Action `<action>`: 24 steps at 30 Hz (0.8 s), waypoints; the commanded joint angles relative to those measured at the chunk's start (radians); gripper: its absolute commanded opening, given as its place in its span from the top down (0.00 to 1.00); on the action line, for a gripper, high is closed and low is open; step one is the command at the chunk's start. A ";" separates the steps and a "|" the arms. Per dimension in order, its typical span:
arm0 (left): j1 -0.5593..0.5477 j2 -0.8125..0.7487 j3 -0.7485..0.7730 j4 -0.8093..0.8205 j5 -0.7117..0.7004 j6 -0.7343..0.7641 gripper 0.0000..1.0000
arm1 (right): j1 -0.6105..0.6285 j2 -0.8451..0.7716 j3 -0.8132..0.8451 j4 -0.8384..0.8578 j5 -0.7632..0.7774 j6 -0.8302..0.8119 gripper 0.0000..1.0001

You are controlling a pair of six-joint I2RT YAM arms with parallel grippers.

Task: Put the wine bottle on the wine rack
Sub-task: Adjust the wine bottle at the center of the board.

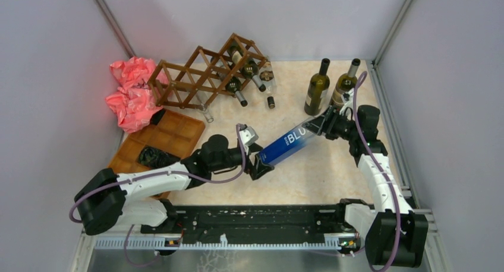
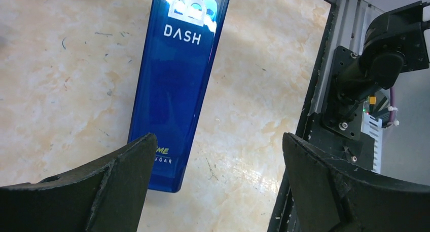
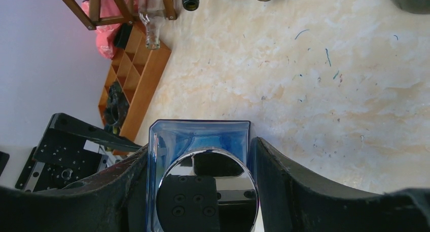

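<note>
Nearest, the left gripper (image 1: 257,162) has its jaws wide apart around the base of the blue square bottle (image 1: 291,142), gripping nothing. The right gripper (image 1: 325,125), at two o'clock from it, is clamped on the capped end. The bottle is held above mid-worktop (image 1: 309,180), not yet racked. The wine rack (image 1: 196,76), far off at eleven o'clock, holds several bottles (image 1: 246,67), clear only from above; only the right wrist view shows the chrome cap (image 3: 207,186).

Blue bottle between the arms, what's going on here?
The right gripper holds the blue bottle by its capped end, with the base pointing at the left gripper. That one is wide open at the base, not gripping. The wine rack at far left holds several other bottles; the blue one is not on it yet.
</note>
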 commanded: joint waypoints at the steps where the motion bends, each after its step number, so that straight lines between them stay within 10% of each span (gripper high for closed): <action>1: -0.003 0.062 0.066 0.014 0.045 0.050 0.01 | -0.008 -0.032 0.031 0.142 -0.091 0.088 1.00; 24: -0.003 0.447 0.199 0.184 -0.044 0.264 0.01 | -0.008 -0.024 0.022 0.156 -0.101 0.098 1.00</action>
